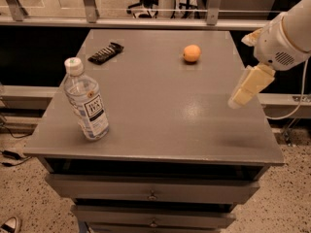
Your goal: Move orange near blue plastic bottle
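The orange [192, 53] is a small round fruit on the grey table [155, 130], at the far right. The blue plastic bottle [86, 100] stands upright near the front left corner, with a white cap and a white label. My gripper [241, 96] hangs over the table's right edge, well to the front right of the orange and far from the bottle. It holds nothing that I can see.
A dark flat wrapped bar [106, 52] lies at the far left of the table. The table has drawers [153, 194] under its front edge. A railing [146, 18] runs behind the table. A cable [291, 108] hangs at the right.
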Robot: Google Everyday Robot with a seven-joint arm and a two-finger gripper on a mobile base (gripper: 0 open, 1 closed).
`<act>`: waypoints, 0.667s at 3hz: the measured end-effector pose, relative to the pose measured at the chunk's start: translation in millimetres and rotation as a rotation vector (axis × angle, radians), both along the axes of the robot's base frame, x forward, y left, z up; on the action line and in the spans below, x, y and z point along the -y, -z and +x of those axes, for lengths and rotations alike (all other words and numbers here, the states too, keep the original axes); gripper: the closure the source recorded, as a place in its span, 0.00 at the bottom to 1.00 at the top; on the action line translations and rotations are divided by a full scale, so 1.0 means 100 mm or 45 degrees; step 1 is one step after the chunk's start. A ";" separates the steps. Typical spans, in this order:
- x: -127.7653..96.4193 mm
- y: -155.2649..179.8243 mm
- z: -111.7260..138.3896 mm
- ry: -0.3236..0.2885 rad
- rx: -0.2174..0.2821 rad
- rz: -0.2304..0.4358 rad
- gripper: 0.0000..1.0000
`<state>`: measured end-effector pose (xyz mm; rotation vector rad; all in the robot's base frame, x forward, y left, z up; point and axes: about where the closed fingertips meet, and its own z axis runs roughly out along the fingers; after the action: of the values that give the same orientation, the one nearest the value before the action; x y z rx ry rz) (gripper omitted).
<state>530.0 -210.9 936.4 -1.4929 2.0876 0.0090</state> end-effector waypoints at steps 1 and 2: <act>-0.18 -0.03 0.45 -0.018 0.125 0.168 0.00; -0.18 -0.03 0.45 -0.018 0.125 0.168 0.00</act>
<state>575.1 -192.6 939.3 -1.4008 1.9597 0.0752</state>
